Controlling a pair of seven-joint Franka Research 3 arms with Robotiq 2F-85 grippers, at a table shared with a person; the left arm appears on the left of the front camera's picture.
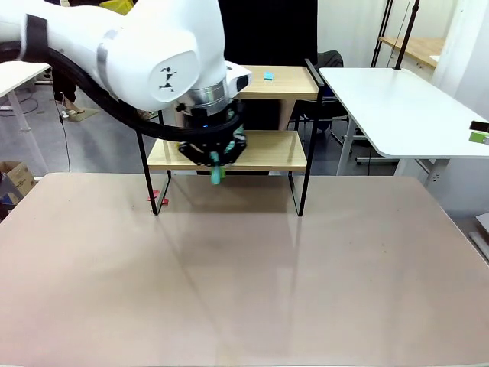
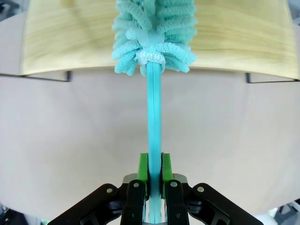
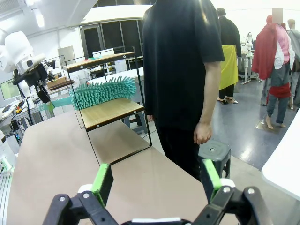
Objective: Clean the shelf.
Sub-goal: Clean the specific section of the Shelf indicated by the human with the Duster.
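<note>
The shelf (image 1: 263,150) stands at the table's far edge, two light wooden boards in a thin black frame. My left gripper (image 1: 215,159) hangs in front of its lower board, shut on the teal handle of a fluffy teal duster (image 2: 152,33). In the left wrist view the green pads (image 2: 143,165) clamp the handle and the duster head lies over the lower board (image 2: 243,37). The right wrist view shows the duster head (image 3: 101,93) on the lower tier of the shelf (image 3: 112,111). My right gripper (image 3: 157,180) is open and holds nothing, well back from the shelf.
A small teal item (image 1: 268,76) lies on the top board. A red bit (image 1: 158,200) sits by the shelf's left front leg. A person (image 3: 183,70) stands beside the shelf, with a stool (image 3: 213,152) near. A white table (image 1: 405,99) stands at the right.
</note>
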